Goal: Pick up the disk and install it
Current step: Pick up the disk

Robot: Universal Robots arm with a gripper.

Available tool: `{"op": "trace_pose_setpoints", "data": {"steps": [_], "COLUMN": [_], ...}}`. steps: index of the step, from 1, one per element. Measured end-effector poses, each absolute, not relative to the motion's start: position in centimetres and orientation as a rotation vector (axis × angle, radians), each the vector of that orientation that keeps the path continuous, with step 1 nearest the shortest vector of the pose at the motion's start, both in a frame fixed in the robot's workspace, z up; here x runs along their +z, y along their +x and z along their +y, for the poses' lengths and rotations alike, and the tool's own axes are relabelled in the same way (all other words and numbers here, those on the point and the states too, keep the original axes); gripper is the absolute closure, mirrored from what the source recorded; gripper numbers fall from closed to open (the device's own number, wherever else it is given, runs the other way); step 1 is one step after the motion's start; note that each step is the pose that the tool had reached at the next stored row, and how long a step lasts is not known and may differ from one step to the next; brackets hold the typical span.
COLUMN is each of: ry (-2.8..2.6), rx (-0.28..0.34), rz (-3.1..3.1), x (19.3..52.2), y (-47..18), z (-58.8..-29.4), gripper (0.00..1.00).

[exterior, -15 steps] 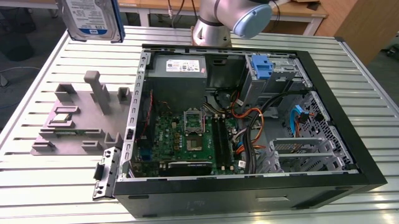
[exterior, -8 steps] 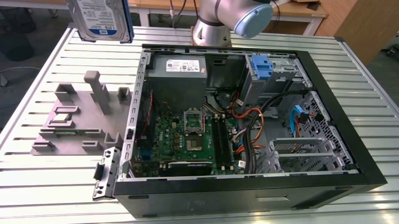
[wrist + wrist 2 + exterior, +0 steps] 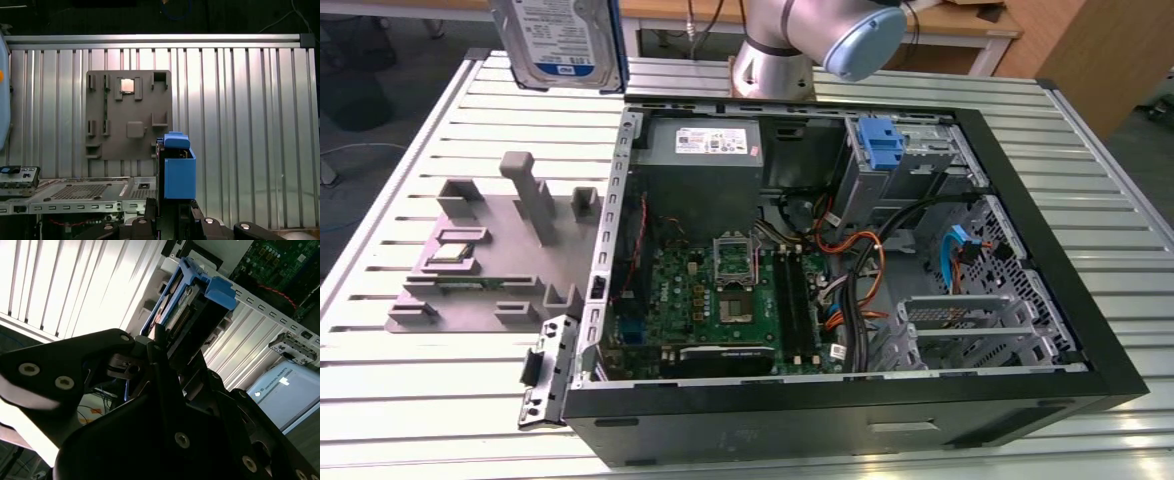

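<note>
One disk hangs high over the surface, outside the case, clamped in the claw. Pickup looks done. The install is not, and calls for squaring the rails to a bay.

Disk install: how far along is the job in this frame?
Done: the disk, a flat silver metal hard drive with blue plastic rails, is picked up and hangs clear above the ribbed metal table. In hand: the black gripper is shut on it. Left: it is not yet in the open black computer case, so installing remains.
</note>
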State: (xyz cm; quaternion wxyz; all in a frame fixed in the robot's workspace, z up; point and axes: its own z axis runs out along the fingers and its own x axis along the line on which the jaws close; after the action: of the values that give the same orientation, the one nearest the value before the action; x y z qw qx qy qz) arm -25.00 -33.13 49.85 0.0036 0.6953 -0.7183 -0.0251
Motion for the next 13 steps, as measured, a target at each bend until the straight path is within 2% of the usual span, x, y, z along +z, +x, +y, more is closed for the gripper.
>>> {"op": "trace_pose_setpoints", "data": {"steps": [13], "ry": [2.179], "rx": [-0.079], "rz": [-2.251], "x": [49.8], "y": [-21.1], "z": [-33.1], "gripper": [0.65]}}
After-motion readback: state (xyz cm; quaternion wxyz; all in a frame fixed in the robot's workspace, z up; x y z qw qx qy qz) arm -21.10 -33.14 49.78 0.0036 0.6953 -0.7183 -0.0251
